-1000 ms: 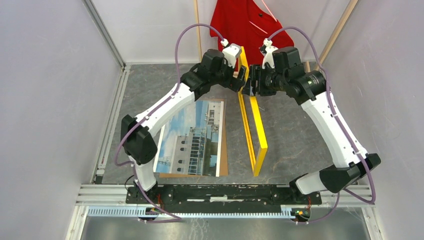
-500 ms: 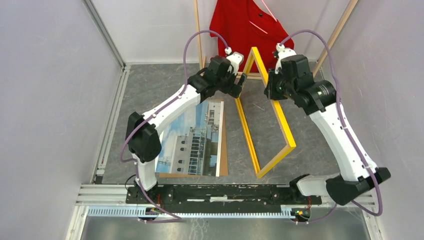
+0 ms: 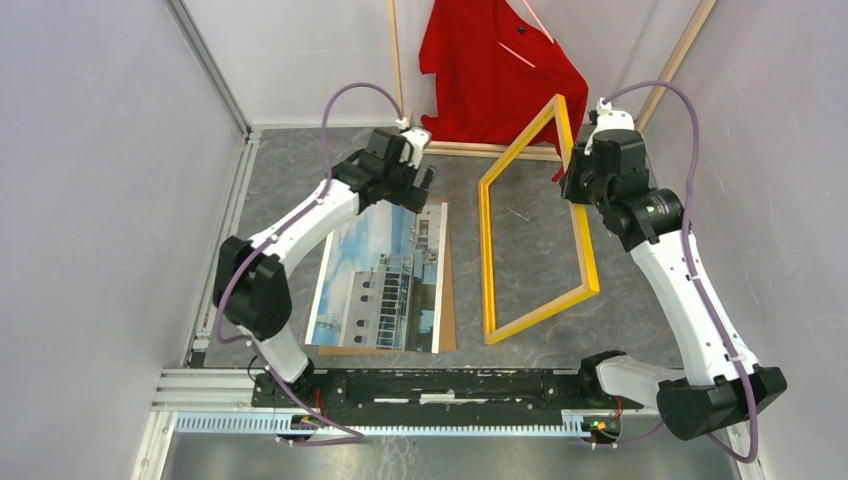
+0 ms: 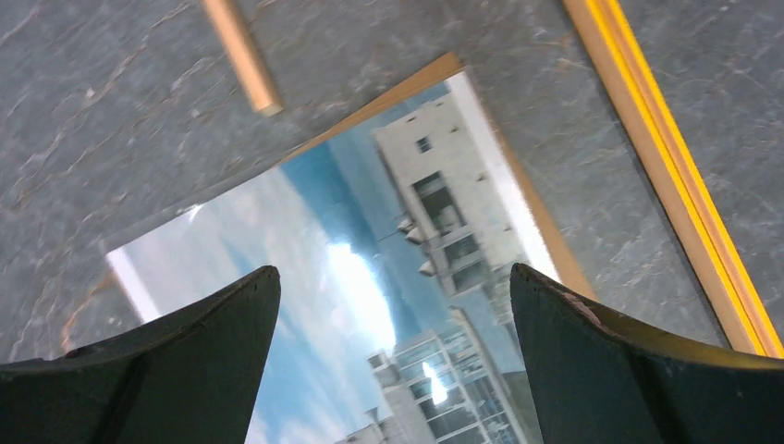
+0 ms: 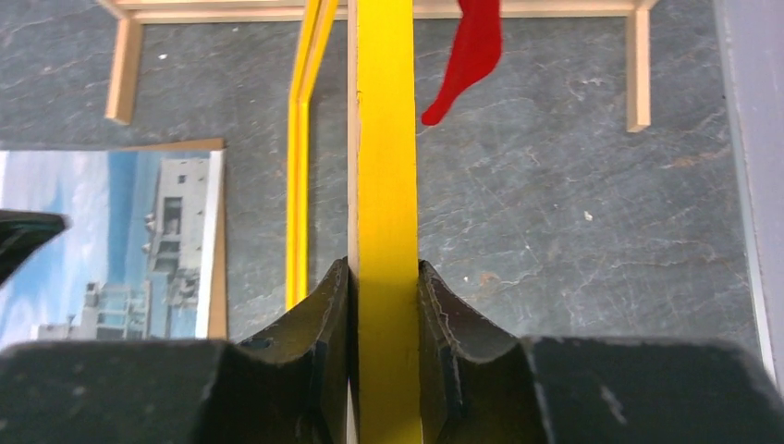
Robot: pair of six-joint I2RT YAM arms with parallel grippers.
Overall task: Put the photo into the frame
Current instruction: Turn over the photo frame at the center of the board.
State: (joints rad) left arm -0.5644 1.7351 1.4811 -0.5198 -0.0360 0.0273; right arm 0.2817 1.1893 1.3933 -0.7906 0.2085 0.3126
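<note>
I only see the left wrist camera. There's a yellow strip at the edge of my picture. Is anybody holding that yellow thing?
Observer: Yes. The right gripper is shut on one long rail of the frame.
Kid: Is it lying flat?
Observer: No. From the top it is tilted: the gripped rail is raised, and the opposite rail sits low beside the photo.
Kid: Is my photo inside it?
Observer: Not yet. The whole photo lies outside the frame, on the left arm's side.
Kid: What's behind?
Observer: A red shirt hangs at the back, by a wooden rack.
</note>
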